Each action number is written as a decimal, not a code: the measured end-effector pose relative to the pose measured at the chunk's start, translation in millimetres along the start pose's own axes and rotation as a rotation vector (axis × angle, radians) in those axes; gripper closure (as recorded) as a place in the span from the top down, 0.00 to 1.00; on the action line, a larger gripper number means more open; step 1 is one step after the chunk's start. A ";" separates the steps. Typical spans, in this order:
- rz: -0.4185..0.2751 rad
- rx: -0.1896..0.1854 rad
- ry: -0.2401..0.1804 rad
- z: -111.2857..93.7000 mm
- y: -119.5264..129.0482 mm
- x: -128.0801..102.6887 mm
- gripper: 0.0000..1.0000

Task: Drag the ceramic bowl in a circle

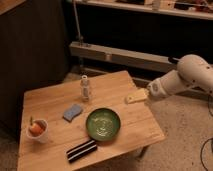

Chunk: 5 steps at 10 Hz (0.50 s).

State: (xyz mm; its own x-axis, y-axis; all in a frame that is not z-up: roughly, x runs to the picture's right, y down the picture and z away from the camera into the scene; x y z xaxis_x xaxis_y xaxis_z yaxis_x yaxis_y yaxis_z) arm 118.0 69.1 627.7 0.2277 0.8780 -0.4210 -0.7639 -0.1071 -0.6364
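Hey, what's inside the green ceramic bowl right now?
The ceramic bowl holds nothing; only pale swirl marks show inside. Nothing covers it; the gripper hovers apart from it.

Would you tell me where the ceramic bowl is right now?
In the camera view, the ceramic bowl sits front-centre on the table, right of the blue sponge and the striped block; the gripper hovers apart from it near the table's right edge.

No readable text, no labels, no numbers
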 end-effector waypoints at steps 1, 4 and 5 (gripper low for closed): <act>0.001 -0.003 0.019 14.6 5.2 5.0 0.80; 0.006 -0.038 0.060 66.7 -8.7 12.2 0.80; 0.005 -0.054 0.072 92.0 -20.8 14.8 0.80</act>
State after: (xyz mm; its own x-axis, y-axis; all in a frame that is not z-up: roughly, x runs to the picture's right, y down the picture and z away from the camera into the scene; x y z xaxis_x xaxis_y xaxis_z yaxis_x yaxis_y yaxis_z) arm 81.7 127.3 694.2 0.2681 0.8416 -0.4689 -0.7319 -0.1385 -0.6672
